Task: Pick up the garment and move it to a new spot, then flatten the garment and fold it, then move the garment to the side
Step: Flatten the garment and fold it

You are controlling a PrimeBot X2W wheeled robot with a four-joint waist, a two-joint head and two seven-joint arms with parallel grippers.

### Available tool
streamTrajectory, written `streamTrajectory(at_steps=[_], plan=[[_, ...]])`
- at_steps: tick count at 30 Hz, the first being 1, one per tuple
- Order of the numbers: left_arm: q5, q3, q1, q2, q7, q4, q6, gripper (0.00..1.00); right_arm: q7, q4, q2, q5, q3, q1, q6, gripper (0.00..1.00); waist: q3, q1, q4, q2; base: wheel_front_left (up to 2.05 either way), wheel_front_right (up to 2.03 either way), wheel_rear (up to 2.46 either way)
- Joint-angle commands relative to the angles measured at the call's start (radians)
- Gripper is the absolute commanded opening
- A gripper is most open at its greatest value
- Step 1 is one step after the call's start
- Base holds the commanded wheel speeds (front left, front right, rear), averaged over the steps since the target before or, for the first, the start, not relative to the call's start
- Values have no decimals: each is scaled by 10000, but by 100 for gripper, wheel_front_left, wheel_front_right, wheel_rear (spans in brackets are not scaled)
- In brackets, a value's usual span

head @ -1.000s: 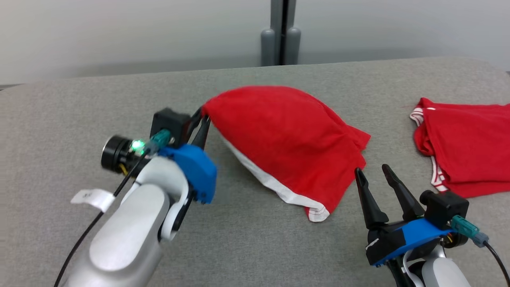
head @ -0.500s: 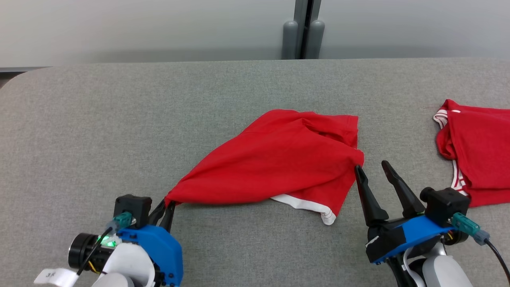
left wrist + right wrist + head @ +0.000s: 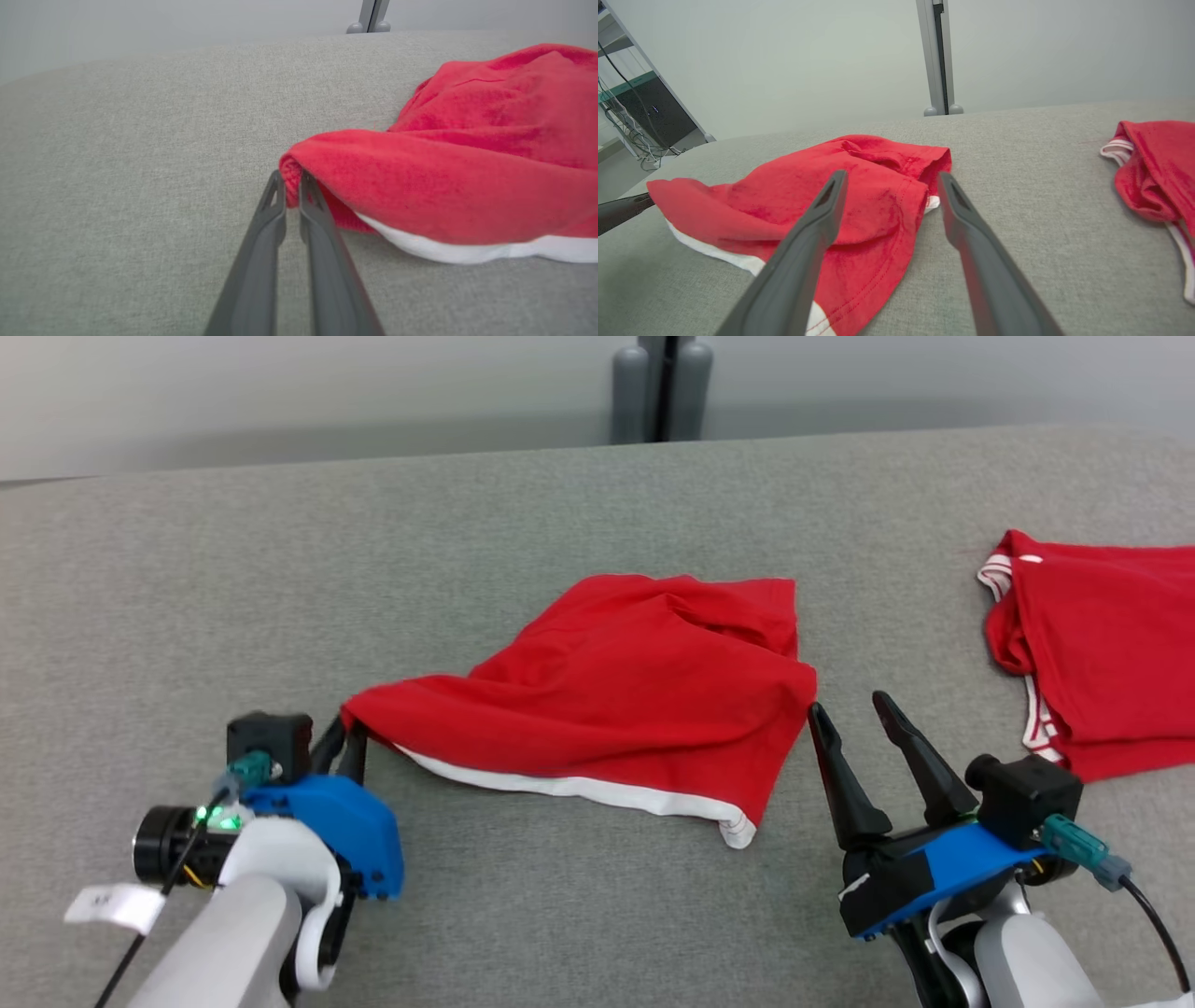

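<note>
Clamping a corner of the garment (image 3: 635, 709) is the left pincer (image 3: 347, 735); the right pincer (image 3: 847, 702) gapes.

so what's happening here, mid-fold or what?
The left gripper is shut on the left corner of the red cloth garment with white trim, which lies crumpled, not yet flattened, on the grey fabric-covered table. The right gripper is open and empty, by the garment's right edge. A second red garment lies apart at far right.

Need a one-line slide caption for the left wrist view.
Left claw shut on a corner of the red garment lying on the grey surface.
</note>
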Motion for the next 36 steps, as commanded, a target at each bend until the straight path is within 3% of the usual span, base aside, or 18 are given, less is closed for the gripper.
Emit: streamTrajectory(at_steps=[1,7,8,10,11,16,24,36], plan=[[44,38,-373,-84,-119,351,-54,0,30,-17,-11,-14,59,-146,7,100,66,0,-91,0,0,0,0],[45,57,-1591,-378,-440,2384,-444,0,-38,29,-10,-11,172,-310,7,100,405,0,-465,0,0,0,0],[69,44,-1740,-390,-505,2647,-505,9,-42,38,-10,-11,186,-318,7,100,451,0,-515,0,0,0,0],[127,-20,-1988,-452,-660,3118,-650,85,-56,69,-10,-26,193,-334,7,100,496,0,-581,0,0,0,0],[124,-40,-2088,-502,-758,3314,-726,100,-65,84,-10,-33,193,-335,7,100,506,0,-601,0,0,0,0],[-2,-3,-2149,-668,-1555,3803,-1074,100,-48,118,-10,-114,69,-311,7,100,363,0,-509,0,0,0,0],[-658,276,-547,-749,-2755,3238,-1396,100,214,27,-10,-239,-252,263,7,100,-436,0,130,0,0,0,0],[-1117,655,1530,-528,-3570,982,-982,100,686,-225,-11,-117,-626,1074,7,100,-1068,0,738,0,0,0,0]])
